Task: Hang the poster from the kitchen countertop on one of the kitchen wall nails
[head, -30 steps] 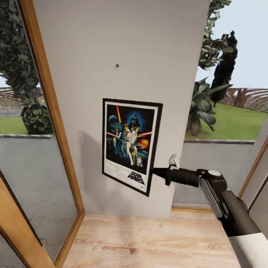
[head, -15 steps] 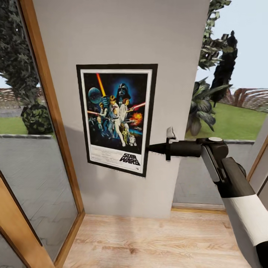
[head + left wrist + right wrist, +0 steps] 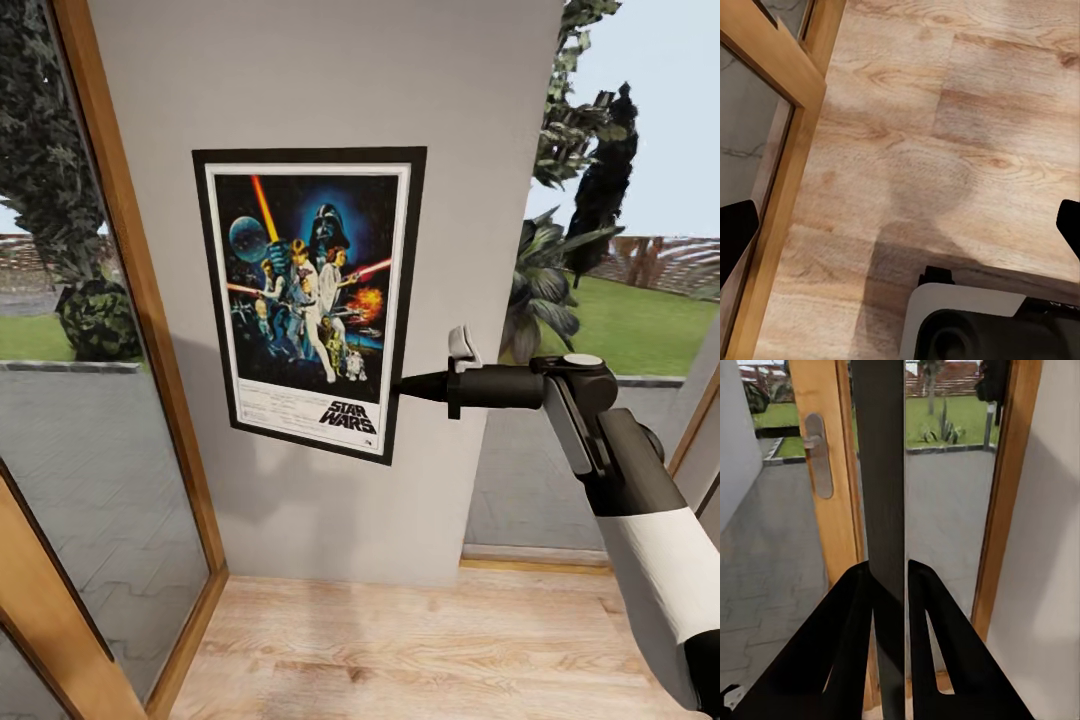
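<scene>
One upright rectangular Star Wars poster [image 3: 310,300], thin black frame around a white border, flat and glossy, stands against the plain pale grey wall [image 3: 330,80], tilted slightly. One black right gripper [image 3: 402,385] pinches its right edge; in the right wrist view the two tapered fingers [image 3: 851,637] clamp the dark frame edge-on. Two wooden door frames [image 3: 120,250] flank the wall above pale wood-grain floor planks [image 3: 400,650]. The left gripper's [image 3: 900,225] two dark fingertips sit wide apart over that floor

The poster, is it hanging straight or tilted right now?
Slightly tilted. The poster lies against the wall with its bottom edge slanting down toward the right gripper, which is shut on its right edge.
</scene>
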{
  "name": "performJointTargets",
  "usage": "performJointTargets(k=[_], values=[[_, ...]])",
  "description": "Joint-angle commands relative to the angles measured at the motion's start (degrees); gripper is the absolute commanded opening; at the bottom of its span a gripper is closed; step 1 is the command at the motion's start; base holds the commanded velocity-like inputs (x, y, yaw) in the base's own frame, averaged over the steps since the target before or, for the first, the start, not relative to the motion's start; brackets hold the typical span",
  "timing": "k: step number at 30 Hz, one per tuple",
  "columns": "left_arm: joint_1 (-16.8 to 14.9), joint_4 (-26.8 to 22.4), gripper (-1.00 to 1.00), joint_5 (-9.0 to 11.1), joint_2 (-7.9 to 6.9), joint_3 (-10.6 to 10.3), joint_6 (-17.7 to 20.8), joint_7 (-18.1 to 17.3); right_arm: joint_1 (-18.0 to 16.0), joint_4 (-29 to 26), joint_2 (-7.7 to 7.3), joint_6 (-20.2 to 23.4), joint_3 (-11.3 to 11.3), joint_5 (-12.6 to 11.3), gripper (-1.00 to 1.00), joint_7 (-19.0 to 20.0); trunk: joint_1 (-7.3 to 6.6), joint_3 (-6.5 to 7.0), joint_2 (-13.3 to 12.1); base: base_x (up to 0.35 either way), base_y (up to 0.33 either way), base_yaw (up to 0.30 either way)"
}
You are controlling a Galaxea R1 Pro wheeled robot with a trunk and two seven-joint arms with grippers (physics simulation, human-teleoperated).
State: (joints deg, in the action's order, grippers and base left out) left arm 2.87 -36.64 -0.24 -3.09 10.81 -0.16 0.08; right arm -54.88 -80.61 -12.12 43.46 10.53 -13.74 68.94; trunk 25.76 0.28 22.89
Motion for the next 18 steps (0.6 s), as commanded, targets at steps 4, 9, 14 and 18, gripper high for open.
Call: performJointTargets(k=[4, 9, 14, 18], values=[[0.0, -0.1, 1.0, 0.0, 0.01, 0.0, 0.0, 0.0, -0.1, 1.1, -0.11, 0.5, 0.0, -0.4, -1.0, 0.0, 0.02, -0.01, 0.0, 0.0, 0.0, 0.0], [0.0, -0.1, 1.0, 0.0, 0.01, 0.0, 0.0, 0.0, -0.1, 1.3, -0.17, 0.5, 0.0, -0.4, -1.0, 0.0, 0.02, -0.01, 0.0, 0.0, 0.0, 0.0], [0.0, -0.1, 1.0, 0.0, 0.01, 0.1, 0.0, 0.0, -1.5, 2.1, -0.24, 0.5, 0.0, -0.4, -1.0, 0.1, 0.02, -0.01, 0.0, 0.0, 0.0, 0.0], [0.0, 0.0, 1.0, 0.0, 0.01, 0.1, 0.0, 0.0, -3.2, 3.6, -0.26, 0.5, 0.0, -0.4, -1.0, 0.1, 0.02, -0.01, 0.0, 0.0, 0.0, 0.0]])
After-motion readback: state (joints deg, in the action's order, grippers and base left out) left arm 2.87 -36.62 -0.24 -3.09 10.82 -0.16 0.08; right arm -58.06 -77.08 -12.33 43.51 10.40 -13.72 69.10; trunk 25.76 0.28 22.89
